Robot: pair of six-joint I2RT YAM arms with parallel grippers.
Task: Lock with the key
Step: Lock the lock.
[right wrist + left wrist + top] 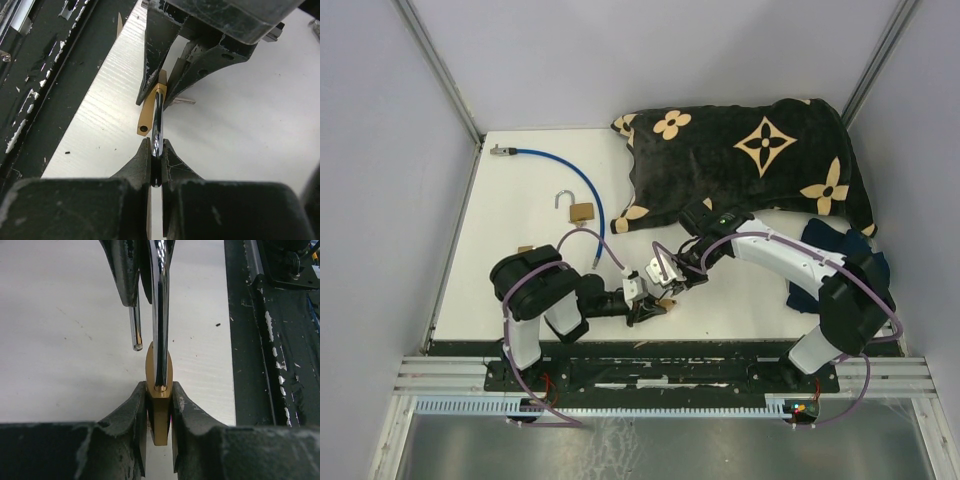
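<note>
A brass padlock [160, 425] hangs just above the table between my two grippers. My left gripper [160, 390] is shut on its body [150, 112]. The chrome shackle [160, 315] stands out of the body, and its free leg [136, 335] hangs bare beside it. My right gripper [156, 145] is shut on the shackle's [157, 120] bend. In the top view the left gripper [648, 308] and right gripper [672, 278] meet near the table's front middle. A thin silver piece [184, 101], possibly the key, lies on the table behind a left finger.
A second brass padlock [580, 210] with an open shackle lies further back, beside a blue cable [560, 165]. A black patterned cloth [750, 160] covers the back right, with a dark blue cloth [840, 250] at the right. The black base rail [660, 365] runs close in front.
</note>
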